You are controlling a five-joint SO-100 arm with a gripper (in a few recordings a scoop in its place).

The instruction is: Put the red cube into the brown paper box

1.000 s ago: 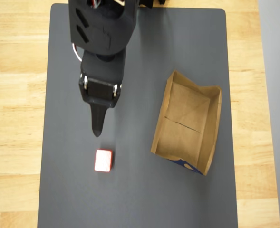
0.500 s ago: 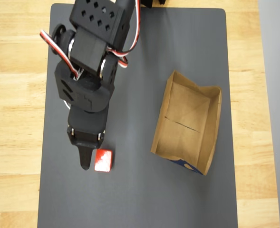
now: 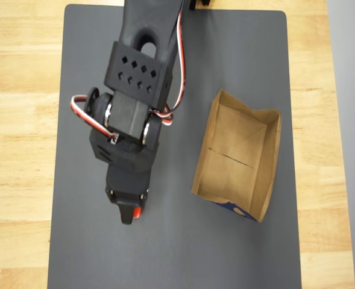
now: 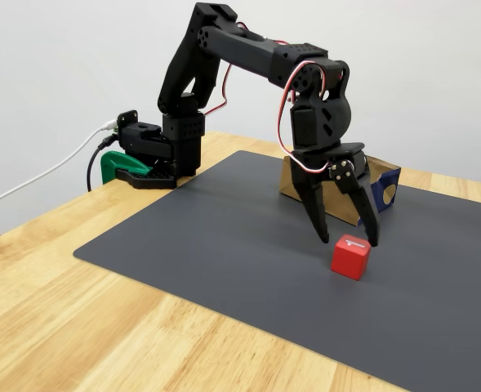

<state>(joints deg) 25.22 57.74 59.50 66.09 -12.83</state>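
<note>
The red cube (image 4: 350, 257) sits on the dark grey mat, a white numeral on its top face. My black gripper (image 4: 348, 239) is open and points down, its two fingertips (image 4: 322, 237) spread to either side of the cube's top, just behind it. From overhead the gripper (image 3: 132, 212) covers the cube (image 3: 139, 211), leaving a thin red sliver beside one finger. The brown paper box (image 3: 231, 138) lies open to the right of the arm, empty, with a blue patch on its near outer side. In the fixed view the box (image 4: 385, 189) stands behind the gripper.
The grey mat (image 3: 183, 259) lies on a wooden table (image 3: 20, 180). The arm's base (image 4: 154, 151) is clamped at the mat's far edge, with a white cable running off to the left. Bare mat lies between cube and box.
The arm has reached forward and lowered; the gripper moved from well above the cube, past its left side, to over it, now covering it from overhead. Cube and box have not moved.
</note>
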